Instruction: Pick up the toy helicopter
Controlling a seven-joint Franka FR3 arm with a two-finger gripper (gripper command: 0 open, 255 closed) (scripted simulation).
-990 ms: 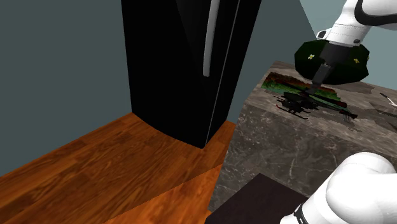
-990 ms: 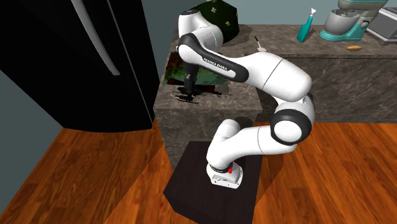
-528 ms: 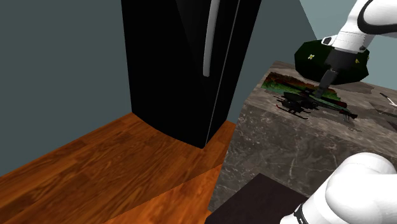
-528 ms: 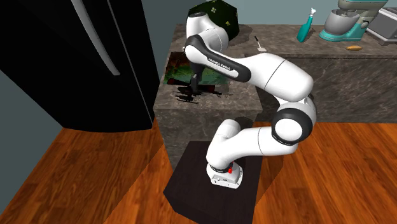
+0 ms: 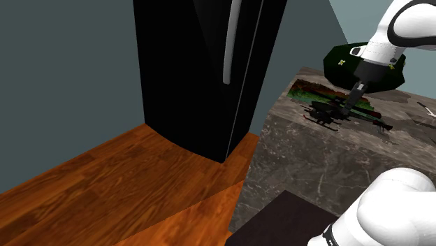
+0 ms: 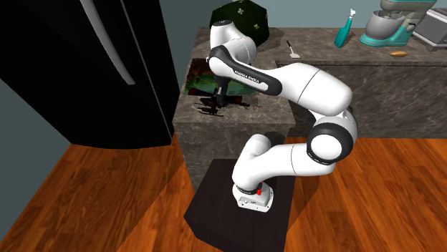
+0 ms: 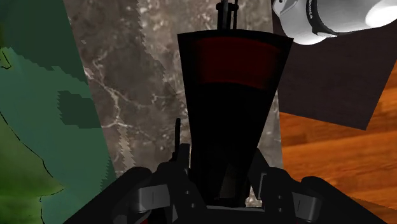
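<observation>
One toy helicopter (image 5: 327, 114), dark throughout, is sitting on its skids on the marbled counter (image 5: 314, 164). It is near the corner beside the black refrigerator (image 5: 195, 70) and just in front of a flat green-and-red item (image 5: 304, 89). The gripper (image 5: 349, 105) is reaching steeply down onto the fuselage, placing the body within its span. Black is merging with black there, so whether the gripper is pinching the body or merely straddling it cannot be told. Judgement: the grasp stage is under way. Lifting is likely calling for a centred clamp, since the long tail boom is making the load lopsided.
</observation>
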